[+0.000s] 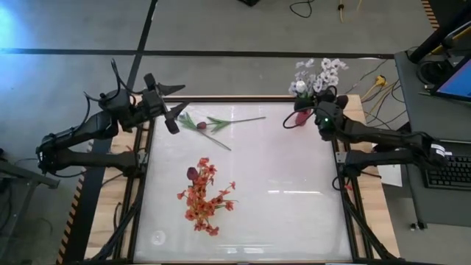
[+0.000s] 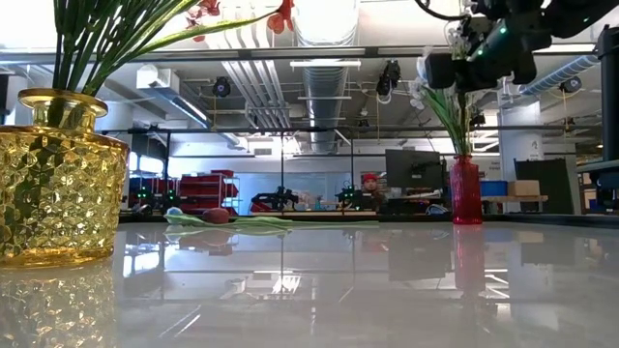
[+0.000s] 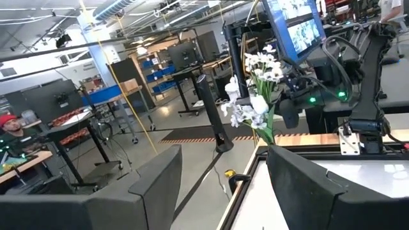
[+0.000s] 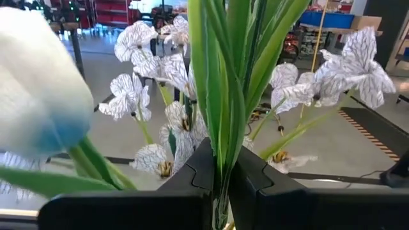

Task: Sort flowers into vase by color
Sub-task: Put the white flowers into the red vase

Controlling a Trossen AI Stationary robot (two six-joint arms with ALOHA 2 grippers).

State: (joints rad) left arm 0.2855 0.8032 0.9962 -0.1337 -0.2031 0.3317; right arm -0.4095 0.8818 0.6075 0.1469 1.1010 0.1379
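Note:
White flowers (image 1: 318, 73) stand with their stems in a red vase (image 2: 465, 191) at the table's far right corner. My right gripper (image 4: 220, 172) is shut on green stems above that vase, and a white bud (image 4: 38, 83) shows beside it. Red-orange flowers (image 1: 204, 195) fill a yellow glass vase (image 2: 58, 179) near the table's middle. A maroon tulip (image 1: 212, 124) lies flat on the table at the far side. My left gripper (image 1: 175, 107) hovers open, raised at the table's far left, touching nothing. My right gripper pinches a bundle of green stems and leaves (image 4: 223, 137) between its two fingers, below the white blossoms. The fingers reach in level from the table's right side and lie across the upright stems. The stems run down toward the red vase's neck (image 2: 462, 145).
The table's metal frame (image 1: 143, 177) runs along both sides. A desk with a keyboard (image 1: 449, 173) stands beyond the right edge. The glossy white tabletop (image 1: 287, 191) lies between the yellow vase and the right arm.

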